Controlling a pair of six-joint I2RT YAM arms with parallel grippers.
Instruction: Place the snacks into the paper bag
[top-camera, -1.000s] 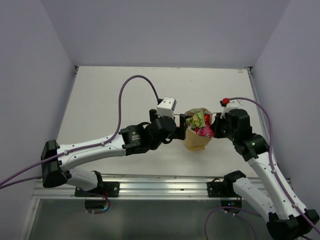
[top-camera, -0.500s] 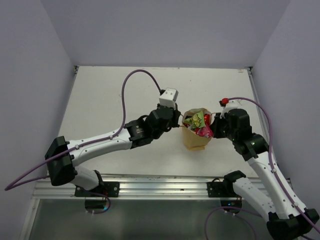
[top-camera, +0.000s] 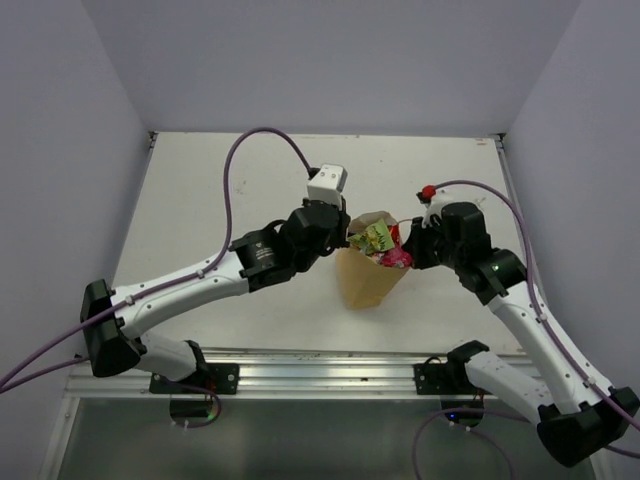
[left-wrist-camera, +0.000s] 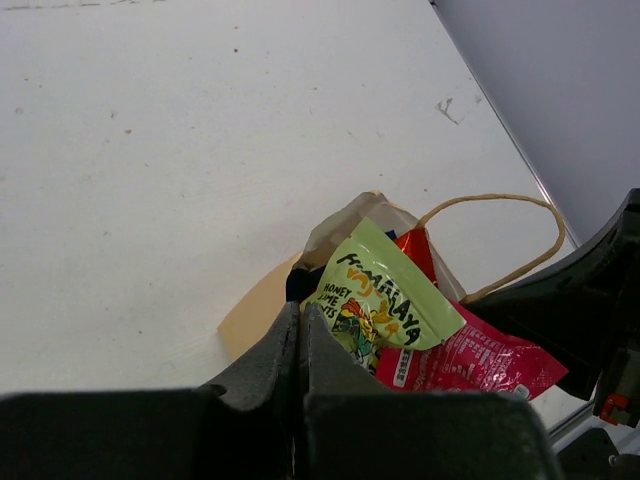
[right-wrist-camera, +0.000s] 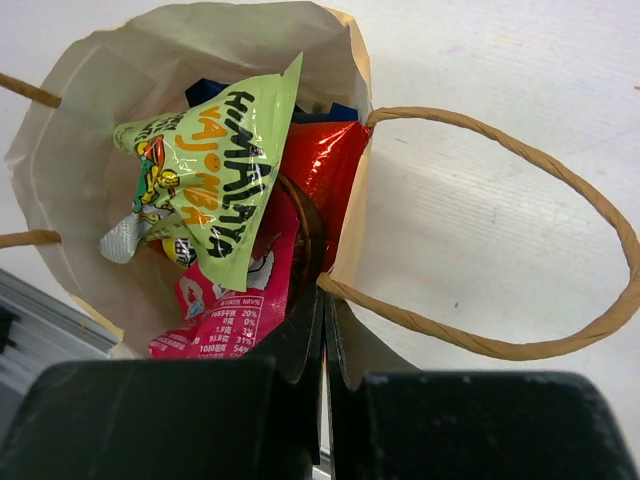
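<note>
Just ahead of left gripper (top-camera: 347, 240) and right gripper (top-camera: 410, 248), between both, rim at the right one's tips: paper bag (top-camera: 362, 285), tilted, table (top-camera: 200, 200) beneath. Inside it: snacks (top-camera: 378, 238).

Light was bright, even and diffuse across the white bench (top-camera: 200, 200), leaving only faint, soft shadows beneath the arms. The red foil packet (right-wrist-camera: 325, 165) carried small glints, while the near fingers (left-wrist-camera: 265, 370) looked dark and blurred.

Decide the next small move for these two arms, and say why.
Probably ease the paper bag upright onto the table. The right gripper is shut on its rim and the left gripper out by its other handle, and the green packet and pink packet stick out of its mouth, so a tilt could spill them.
</note>
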